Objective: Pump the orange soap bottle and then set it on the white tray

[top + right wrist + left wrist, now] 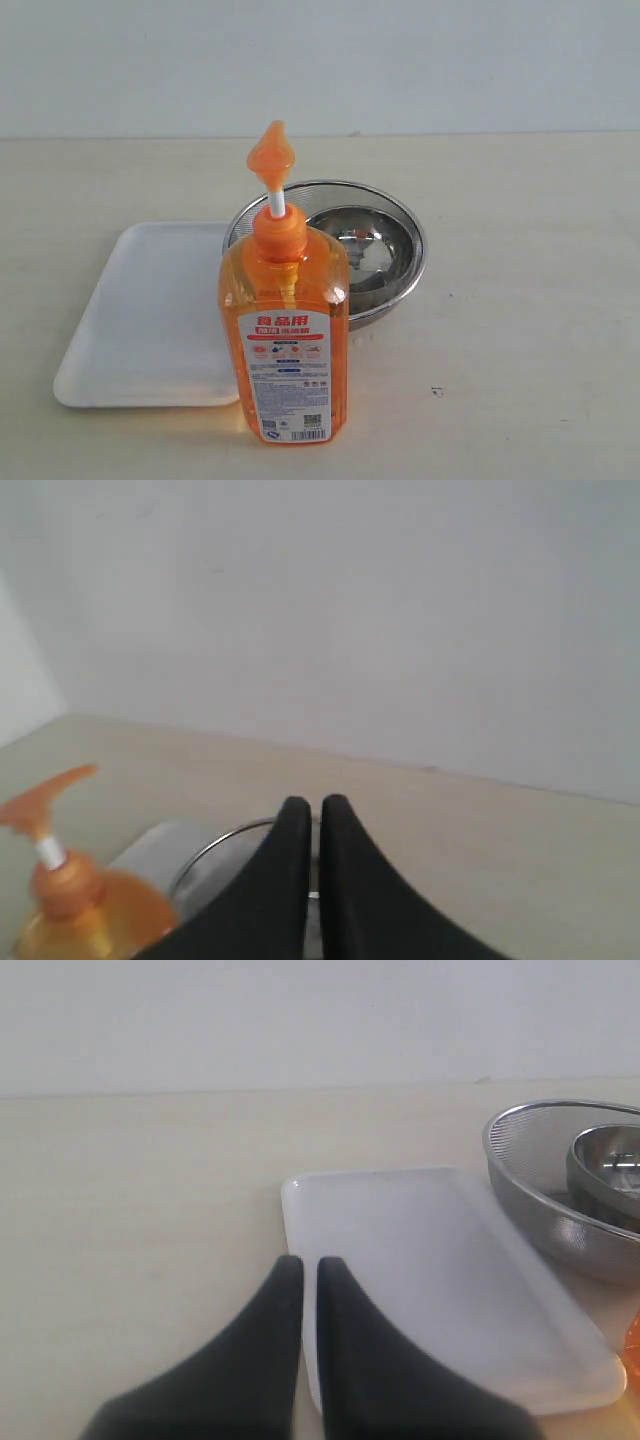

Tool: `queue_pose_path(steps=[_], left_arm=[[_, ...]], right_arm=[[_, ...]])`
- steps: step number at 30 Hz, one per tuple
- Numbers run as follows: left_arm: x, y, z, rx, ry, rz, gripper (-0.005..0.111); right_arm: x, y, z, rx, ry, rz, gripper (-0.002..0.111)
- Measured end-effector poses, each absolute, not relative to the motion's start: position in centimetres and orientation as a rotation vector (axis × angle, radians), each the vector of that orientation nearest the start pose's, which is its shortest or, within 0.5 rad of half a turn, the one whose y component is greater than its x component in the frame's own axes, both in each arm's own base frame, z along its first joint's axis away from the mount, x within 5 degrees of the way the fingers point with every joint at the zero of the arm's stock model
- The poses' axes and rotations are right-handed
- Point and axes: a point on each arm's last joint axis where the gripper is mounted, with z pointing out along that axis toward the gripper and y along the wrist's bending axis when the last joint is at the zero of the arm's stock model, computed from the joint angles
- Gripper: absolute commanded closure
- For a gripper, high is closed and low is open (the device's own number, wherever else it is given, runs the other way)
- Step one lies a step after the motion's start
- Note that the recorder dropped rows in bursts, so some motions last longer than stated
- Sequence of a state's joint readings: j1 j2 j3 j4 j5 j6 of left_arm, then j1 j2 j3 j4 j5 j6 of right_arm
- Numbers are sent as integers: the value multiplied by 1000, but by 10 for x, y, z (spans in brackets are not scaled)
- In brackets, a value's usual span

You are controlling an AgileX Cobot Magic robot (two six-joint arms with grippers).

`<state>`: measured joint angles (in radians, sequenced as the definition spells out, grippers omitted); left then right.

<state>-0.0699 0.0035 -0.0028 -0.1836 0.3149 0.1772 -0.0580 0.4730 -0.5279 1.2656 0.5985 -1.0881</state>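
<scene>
Pale, matte counter [540,300] runs back to a plain white wall [320,60], and everything I have to work with sits near the middle of it. Front and centre, the orange soap bottle [285,330] stands upright on the counter, its printed label [290,375] facing the exterior camera and its orange pump head [270,155] raised on the white stem [276,205]. It is not on the white tray [140,320] — the tray lies flat to the left of it, and the bottle's base sits just beside the tray's near right corner; whether the two touch I cannot tell. Behind the bottle is a steel mesh strainer [330,188] with a smaller shiny steel bowl [385,250] nested inside it, just beside the tray's far right corner. A small dark speck [437,391] marks the counter to the right of the bottle. From the left wrist camera, the left fingers [265,1340] are pressed together with only a thin slit between them, pinching nothing, their tips over one edge of the tray; a sliver of orange shows at the frame's edge past the tray's corner. From the right wrist camera, the right fingers [350,880] are likewise together and empty — the strainer's rim shows just beyond their tips and the bottle stands off to one side, apart from them.
</scene>
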Motion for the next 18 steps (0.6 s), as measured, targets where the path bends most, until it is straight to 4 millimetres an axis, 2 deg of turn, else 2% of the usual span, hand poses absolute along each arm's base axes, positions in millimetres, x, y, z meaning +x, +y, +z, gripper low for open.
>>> queue_pose_path(steps=[3,4,7,9,11,15,18], left_arm=[[54,-9,186,105,1792,-99,102],[54,-9,186,105,1792,-99,102],[54,-9,186,105,1792,-99,102],[54,-9,186,105,1792,-99,102],[54,-9,186,105,1792,-99,102],[54,-9,186,105,1792,-99,102],[54,-9,186,107,1792,-97,102]], right_arm=[[131,58,324,-559,1654,645,108],[148,63,312,-668,1655,703,108],[181,72,280,-884,1598,885,108],[199,73,258,-918,1598,934,108],[215,72,242,-848,1624,978,108],[225,71,229,-792,1664,1012,108],[225,72,230,-854,1663,1003,108]])
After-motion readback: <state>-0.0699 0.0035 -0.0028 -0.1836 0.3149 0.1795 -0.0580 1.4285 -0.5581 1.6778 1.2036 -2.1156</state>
